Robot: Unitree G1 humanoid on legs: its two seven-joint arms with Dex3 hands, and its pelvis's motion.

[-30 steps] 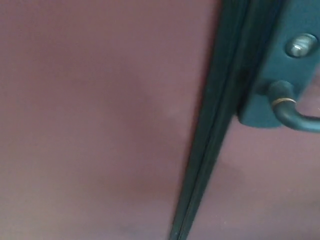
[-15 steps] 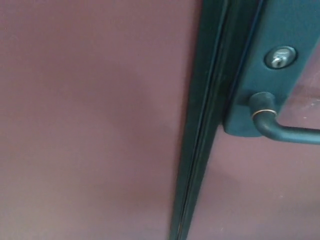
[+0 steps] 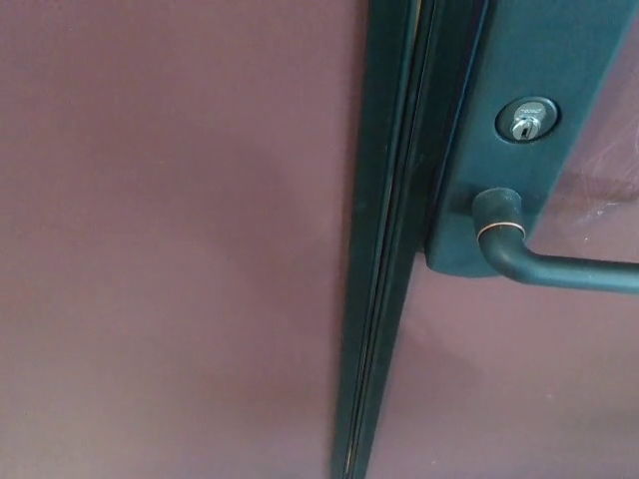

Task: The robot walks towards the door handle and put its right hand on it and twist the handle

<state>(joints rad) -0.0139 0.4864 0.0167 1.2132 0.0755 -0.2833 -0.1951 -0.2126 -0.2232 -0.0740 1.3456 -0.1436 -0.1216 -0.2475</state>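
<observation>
Neither hand showed up in the shot, so no telling if they were open or closed. The dark door handle [image 3: 559,267] stuck out sideways from a dark green plate [image 3: 519,60], just under the silver keyhole [image 3: 525,123]. A dark frame strip [image 3: 384,249] ran down between two maroon panels [image 3: 170,239].

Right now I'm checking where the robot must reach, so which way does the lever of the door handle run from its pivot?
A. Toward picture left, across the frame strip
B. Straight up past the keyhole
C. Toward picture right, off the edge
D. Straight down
C: the door handle bends at its pivot below the keyhole and runs right, out of view.
</observation>
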